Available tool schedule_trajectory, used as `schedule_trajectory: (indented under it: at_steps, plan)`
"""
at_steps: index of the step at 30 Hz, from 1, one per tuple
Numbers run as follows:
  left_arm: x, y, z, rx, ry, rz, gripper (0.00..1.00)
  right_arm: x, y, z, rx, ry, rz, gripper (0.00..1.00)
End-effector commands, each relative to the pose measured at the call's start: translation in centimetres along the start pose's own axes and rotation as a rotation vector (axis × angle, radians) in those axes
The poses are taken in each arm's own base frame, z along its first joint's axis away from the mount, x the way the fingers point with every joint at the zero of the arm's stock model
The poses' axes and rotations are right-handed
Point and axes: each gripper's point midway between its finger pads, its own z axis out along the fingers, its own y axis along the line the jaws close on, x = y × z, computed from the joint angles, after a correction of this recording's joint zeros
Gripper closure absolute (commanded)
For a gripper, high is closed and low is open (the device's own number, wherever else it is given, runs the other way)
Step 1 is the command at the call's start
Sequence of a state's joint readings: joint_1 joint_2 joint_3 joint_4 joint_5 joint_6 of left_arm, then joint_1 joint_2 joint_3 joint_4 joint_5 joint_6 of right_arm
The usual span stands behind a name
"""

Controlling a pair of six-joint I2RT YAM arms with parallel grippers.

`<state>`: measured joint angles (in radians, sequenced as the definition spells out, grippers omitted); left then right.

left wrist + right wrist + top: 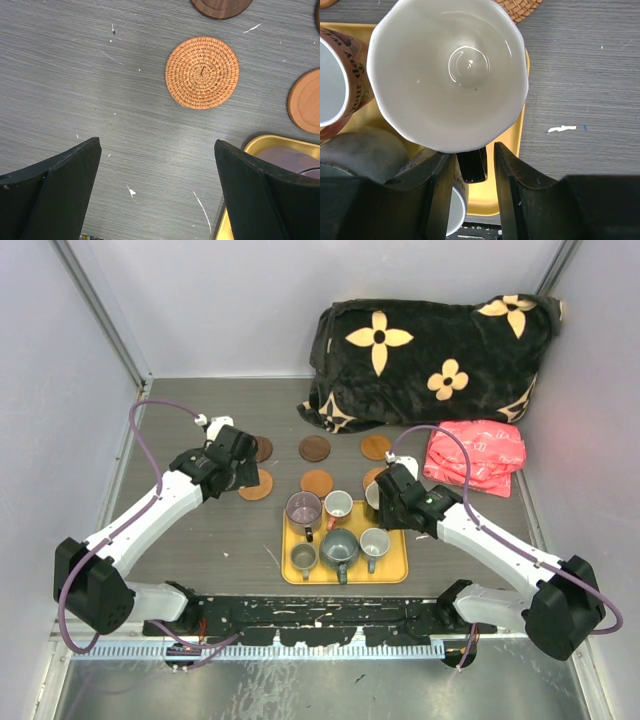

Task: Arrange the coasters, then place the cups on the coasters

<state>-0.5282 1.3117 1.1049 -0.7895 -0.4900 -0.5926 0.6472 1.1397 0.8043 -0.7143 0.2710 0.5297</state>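
Note:
Several coasters lie in two rows behind the yellow tray [392, 576]: dark brown [314, 448], orange-brown [376, 446] and wicker [317, 482]. On the tray stand a purple cup [303, 508], a white-and-pink cup [338, 504], an olive cup [303, 557] and two grey cups [338, 547]. My right gripper [472, 156] straddles the black handle [471, 167] of the cream-lined cup [447, 70]; its jaws are narrowed, with a gap left on the right side. My left gripper [157, 190] hovers wide open over bare table, near a wicker coaster [202, 72].
A black blanket with tan flowers [430, 350] fills the back right, with a pink cloth [475, 455] in front of it. Walls close in the left, right and back. The left gripper's right finger [260, 200] overlaps the tray's corner [265, 142].

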Motion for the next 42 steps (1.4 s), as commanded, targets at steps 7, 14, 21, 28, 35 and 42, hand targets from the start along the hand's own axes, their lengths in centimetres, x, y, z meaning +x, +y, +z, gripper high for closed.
schedule_trajectory:
  at_steps: [7, 14, 21, 28, 35, 42]
  plan:
    - [-1.5, -0.6, -0.3, 0.02, -0.048, -0.037, 0.02, -1.5, -0.1, 0.9, 0.017, -0.1, 0.04, 0.6]
    - [-1.5, -0.6, -0.3, 0.02, -0.047, -0.037, 0.02, -1.0, -0.3, 1.2, 0.026, -0.101, 0.044, 0.61]
    - [-1.2, -0.6, -0.4, 0.025, -0.043, -0.044, 0.02, -0.6, -0.6, 1.2, 0.019, -0.121, 0.053, 0.64]
    - [-1.0, -0.4, -0.5, 0.027, -0.04, -0.05, 0.02, 0.2, -0.6, 1.5, 0.013, -0.12, 0.058, 0.76]
    - [-0.7, -0.3, -0.6, 0.026, -0.034, -0.056, 0.02, 0.1, -0.7, 1.4, 0.027, -0.131, 0.047, 0.99]
    - [-0.7, -0.3, -0.6, 0.028, -0.034, -0.058, 0.02, -2.2, -0.3, -0.2, 0.025, -0.192, 0.04, 0.99]
